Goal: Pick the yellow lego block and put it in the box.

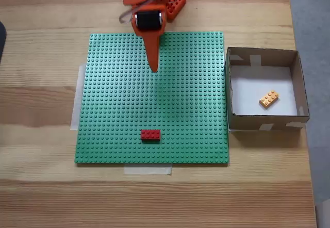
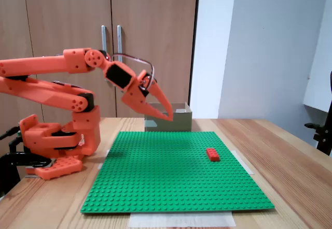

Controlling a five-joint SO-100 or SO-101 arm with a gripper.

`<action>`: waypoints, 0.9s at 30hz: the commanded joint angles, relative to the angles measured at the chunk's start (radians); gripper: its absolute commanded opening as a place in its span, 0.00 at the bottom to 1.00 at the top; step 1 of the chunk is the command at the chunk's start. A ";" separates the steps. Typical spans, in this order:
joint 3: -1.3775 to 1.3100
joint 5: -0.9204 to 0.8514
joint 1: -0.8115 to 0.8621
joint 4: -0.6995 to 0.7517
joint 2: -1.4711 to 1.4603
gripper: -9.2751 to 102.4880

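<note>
So the yellow block point(image 1: 269, 98) is already lying flat on the white floor of the box point(image 1: 263, 119), a bit right of middle, tilted diagonally. The claw point(image 1: 153, 69) hangs over the far part of the green baseplate point(image 1: 124, 109), well apart from the box, holding nothing; fingers look pinched together at the tip in both fixed views. Looks done to me. Only thing left is parking the arm without clipping the red brick point(image 1: 150, 134) near the front edge.

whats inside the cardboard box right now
In a fixed view from above, the box holds the yellow lego block, lying flat on the white floor. The near wall hides a strip of floor behind it, so that part cannot be checked.
</note>
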 commanded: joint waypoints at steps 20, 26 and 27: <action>0.364 -0.101 0.092 -0.193 0.164 0.07; 0.391 -0.080 0.110 -0.192 0.178 0.07; 0.393 -0.072 0.110 -0.186 0.181 0.07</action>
